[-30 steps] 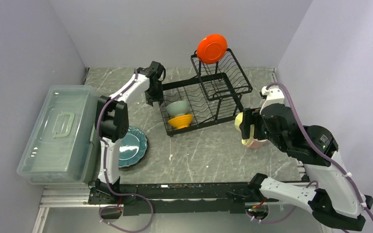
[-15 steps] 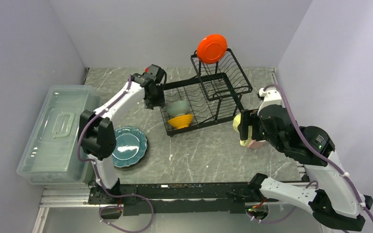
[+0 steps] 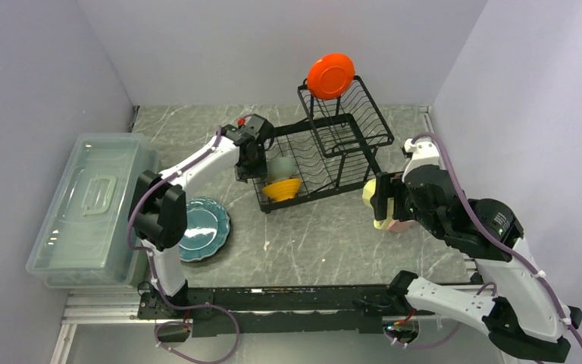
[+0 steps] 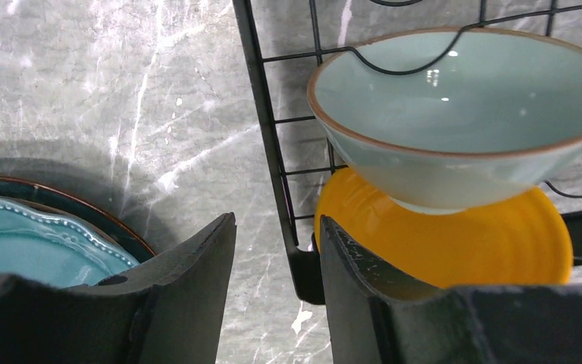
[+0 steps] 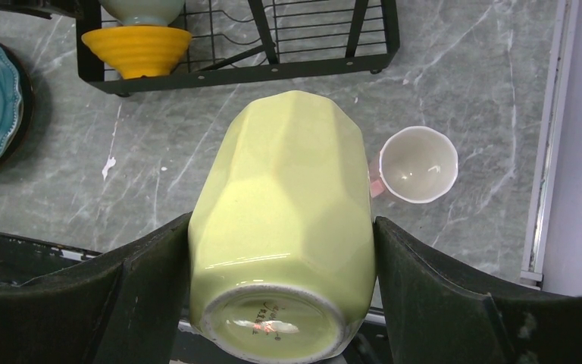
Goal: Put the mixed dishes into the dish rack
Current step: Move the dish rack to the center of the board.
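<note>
From the top view, your left claw (image 3: 256, 157) hangs at the near-left corner of the dish rack (image 3: 352, 114). It is just beside the pale green bowl (image 3: 280, 165), which rests on the orange-yellow bowl (image 3: 281, 189) in the lower tray. The small orange-red plate (image 3: 330, 75) stands upright at the raised tier's far corner. The teal plates (image 3: 201, 227) lie on the bench (image 3: 311, 243), apart from the rack. Your right claw (image 3: 383, 201) carries the pale yellow mug (image 3: 370, 199) to the right of the rack, near the pink mug (image 3: 403, 224) on the bench.

In the left wrist view, the claw stands half-wide and empty, with the rack's edge wire below the gap.

In the right wrist view, the claw is spread wide, gripping the yellow mug's sides, its base toward the camera.

The left claw's work at the bowls looks like the step in hand. Next you'd need to carry the mug over the raised basket and lower it in before letting go. The teal plates and the pink mug then remain.
</note>
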Motion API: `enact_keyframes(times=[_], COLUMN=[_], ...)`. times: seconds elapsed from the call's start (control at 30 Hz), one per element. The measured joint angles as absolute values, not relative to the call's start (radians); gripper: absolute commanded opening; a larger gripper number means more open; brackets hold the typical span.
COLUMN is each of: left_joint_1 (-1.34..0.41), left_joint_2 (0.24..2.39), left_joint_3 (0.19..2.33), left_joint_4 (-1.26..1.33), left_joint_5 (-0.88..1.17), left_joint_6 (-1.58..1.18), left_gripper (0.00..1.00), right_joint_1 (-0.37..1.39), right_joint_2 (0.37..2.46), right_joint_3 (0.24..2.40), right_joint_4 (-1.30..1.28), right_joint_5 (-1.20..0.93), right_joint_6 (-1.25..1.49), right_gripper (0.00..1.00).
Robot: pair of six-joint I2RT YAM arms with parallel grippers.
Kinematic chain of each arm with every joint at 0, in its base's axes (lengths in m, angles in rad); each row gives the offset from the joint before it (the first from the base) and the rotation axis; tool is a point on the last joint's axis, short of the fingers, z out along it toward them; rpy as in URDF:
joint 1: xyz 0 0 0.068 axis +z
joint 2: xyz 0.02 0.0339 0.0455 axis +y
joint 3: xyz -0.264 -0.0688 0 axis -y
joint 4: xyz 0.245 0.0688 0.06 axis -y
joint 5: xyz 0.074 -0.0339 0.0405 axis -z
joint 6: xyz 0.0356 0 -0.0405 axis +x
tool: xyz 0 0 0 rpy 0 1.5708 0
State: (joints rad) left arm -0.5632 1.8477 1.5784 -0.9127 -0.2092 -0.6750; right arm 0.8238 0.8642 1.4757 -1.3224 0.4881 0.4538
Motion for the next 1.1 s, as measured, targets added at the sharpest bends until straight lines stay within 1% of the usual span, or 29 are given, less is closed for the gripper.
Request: enact_keyframes(times=[0.23,0.37,0.43,0.53,0.67,0.73,0.77,1.1], left_joint_1=[-0.560,-0.560,-0.560,-0.559,-0.560,-0.562,-0.563,-0.563], left_joint_2=[1.878,1.891,1.895,1.897,1.897,1.897,1.897,1.888], left_joint_3=[1.533,1.518,1.509,1.493,1.480,1.476,1.475,1.463], left_joint_4=[-0.892,-0.876,-0.867,-0.854,-0.826,-0.816,-0.813,-0.797], left_joint_5=[-0.225,-0.226,-0.226,-0.226,-0.217,-0.216,-0.215,-0.209], left_joint_6=[-0.694,-0.702,-0.704,-0.709,-0.720,-0.720,-0.720,-0.698], left_gripper=[0.50,0.46,0.40,0.26,0.11,0.02,0.00,0.00], right_joint_1=[0.824,0.824,0.824,0.824,0.824,0.824,0.824,0.824], right_joint_2=[0.855,0.855,0.855,0.856,0.856,0.856,0.856,0.873], right_joint_3=[1.473,1.470,1.468,1.463,1.461,1.460,1.459,1.452], right_joint_4=[-1.322,-1.322,-1.321,-1.316,-1.315,-1.315,-1.313,-1.308], right_joint_5=[0.488,0.487,0.487,0.485,0.479,0.476,0.474,0.469], right_joint_6=[0.454,0.454,0.454,0.454,0.454,0.454,0.454,0.454], right_gripper=[0.49,0.49,0.49,0.49,0.49,0.49,0.49,0.50])
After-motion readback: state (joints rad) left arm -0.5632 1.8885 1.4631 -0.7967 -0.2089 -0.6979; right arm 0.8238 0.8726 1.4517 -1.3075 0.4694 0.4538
